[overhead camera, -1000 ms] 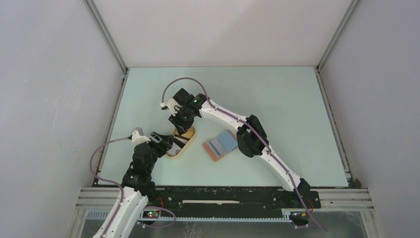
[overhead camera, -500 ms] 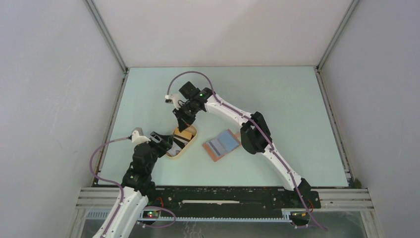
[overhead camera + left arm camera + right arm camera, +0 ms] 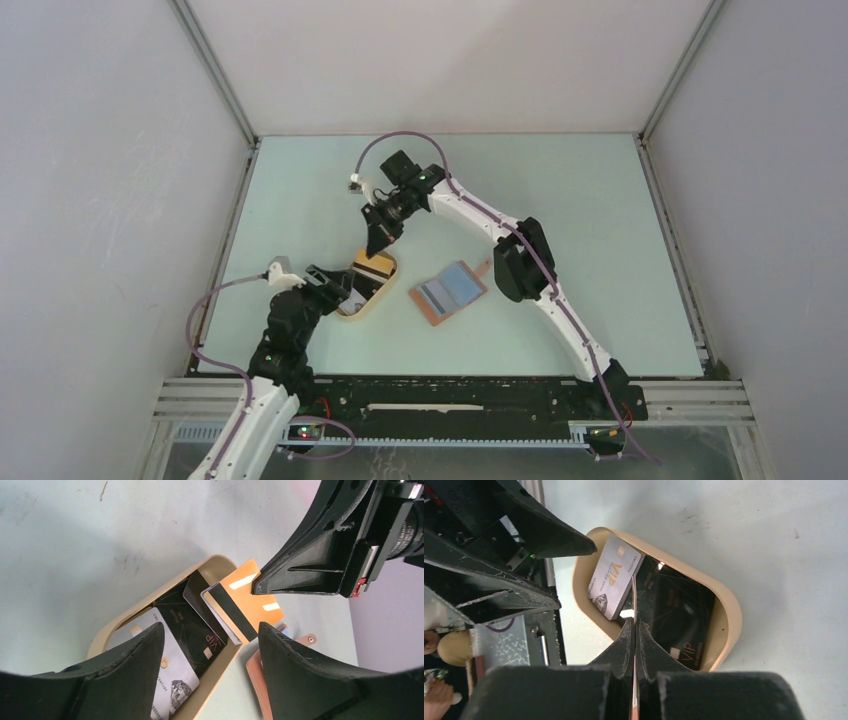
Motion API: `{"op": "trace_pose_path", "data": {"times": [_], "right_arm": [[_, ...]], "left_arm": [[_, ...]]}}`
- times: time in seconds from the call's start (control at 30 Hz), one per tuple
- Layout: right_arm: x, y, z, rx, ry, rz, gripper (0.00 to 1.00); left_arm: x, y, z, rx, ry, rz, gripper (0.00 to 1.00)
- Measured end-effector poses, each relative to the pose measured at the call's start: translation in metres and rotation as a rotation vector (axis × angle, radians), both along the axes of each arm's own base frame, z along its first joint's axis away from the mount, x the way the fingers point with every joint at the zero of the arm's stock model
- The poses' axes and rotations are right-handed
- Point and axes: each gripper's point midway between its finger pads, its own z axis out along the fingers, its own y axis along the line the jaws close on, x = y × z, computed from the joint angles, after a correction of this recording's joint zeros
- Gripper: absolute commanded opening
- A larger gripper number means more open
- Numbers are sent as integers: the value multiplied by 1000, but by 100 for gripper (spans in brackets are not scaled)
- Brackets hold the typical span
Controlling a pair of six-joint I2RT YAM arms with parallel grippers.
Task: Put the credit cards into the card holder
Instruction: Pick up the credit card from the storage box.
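Right tool (image 3: 378, 244) clamped on an orange card (image 3: 246, 605) over the far end of the tray (image 3: 146, 605). Left tool (image 3: 210, 631) spread wide at the tray's near end. Black and white cards (image 3: 186, 626) inside the tray. Card holder (image 3: 447, 292) open on the surface, just right of the tray.

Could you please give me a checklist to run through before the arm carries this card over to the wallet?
1. Grip: the right gripper is shut on the orange card, pinching one edge. Ok.
2. Card clear of the tray rim: its lower corner overlaps the tray in every view. Cannot tell.
3. Card holder lying open with slots facing up. Ok.
4. Route from the tray to the card holder: only bare table between them. Ok.
5. Card holder steadied for insertion: the left gripper hovers open over the tray, away from the holder. Not ok.
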Motion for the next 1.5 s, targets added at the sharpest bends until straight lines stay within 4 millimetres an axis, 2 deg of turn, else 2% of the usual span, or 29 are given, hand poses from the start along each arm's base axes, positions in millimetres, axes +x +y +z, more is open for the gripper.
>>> {"op": "trace_pose_path", "data": {"times": [0.17, 0.37, 0.57, 0.67, 0.8, 1.13, 1.27, 1.5], "right_arm": [[-1, -1, 6, 52, 77, 15, 0], [-5, 0, 0, 79, 179, 20, 0], [-9, 4, 6, 112, 263, 23, 0], [-10, 6, 13, 136, 293, 28, 0], [-9, 9, 23, 163, 333, 25, 0], [-1, 14, 42, 219, 413, 14, 0], [-2, 14, 41, 221, 460, 9, 0], [-3, 15, 37, 212, 529, 0, 0]], "left_arm": [[6, -3, 11, -26, -48, -22, 62], [14, -4, 18, -75, -75, -55, 53], [15, -7, 7, -124, -54, -88, 52], [14, -10, 8, -137, -56, -106, 55], [13, -13, 18, -150, -95, -132, 55], [12, -13, 44, -196, -188, -153, 44], [10, -16, 50, -211, -203, -166, 40], [9, -18, 53, -228, -210, -182, 42]]}}
